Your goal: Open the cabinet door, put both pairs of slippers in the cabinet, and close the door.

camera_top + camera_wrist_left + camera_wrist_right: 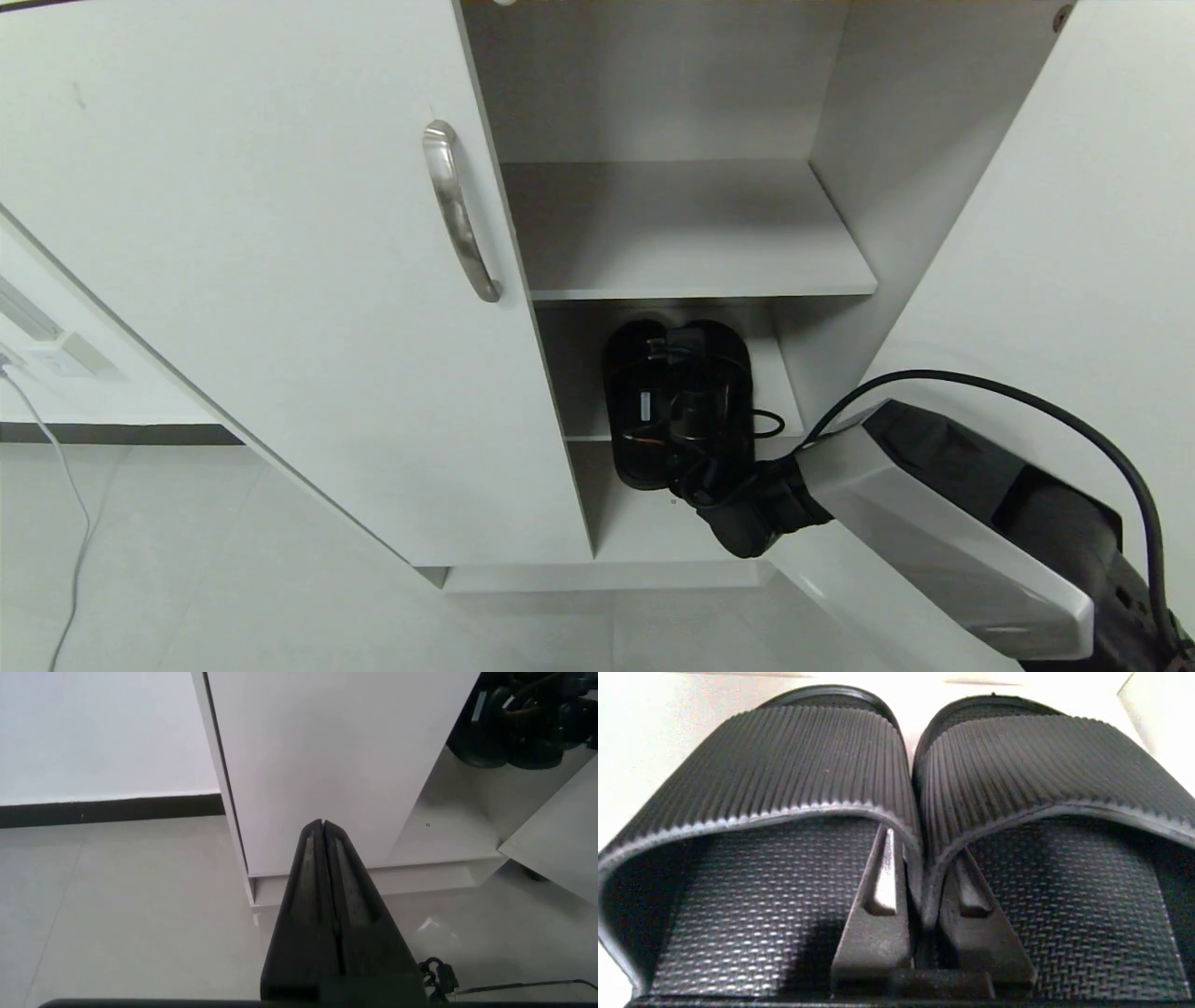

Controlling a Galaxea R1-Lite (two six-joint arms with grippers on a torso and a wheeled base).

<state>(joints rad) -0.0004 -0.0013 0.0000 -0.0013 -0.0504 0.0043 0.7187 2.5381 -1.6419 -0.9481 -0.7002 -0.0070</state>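
I'm pinching the black slippers [635, 373] by their inner walls in my right claw [923, 859] over the lower shelf [782, 383], heels overhanging; releasing now is risking a tip-out. Left claw [321, 835] is hanging clenched.

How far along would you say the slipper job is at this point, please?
Done: the door is open. In hand: the right end effector grips one pair of slippers, partly on a shelf. Left: release them, close the door.
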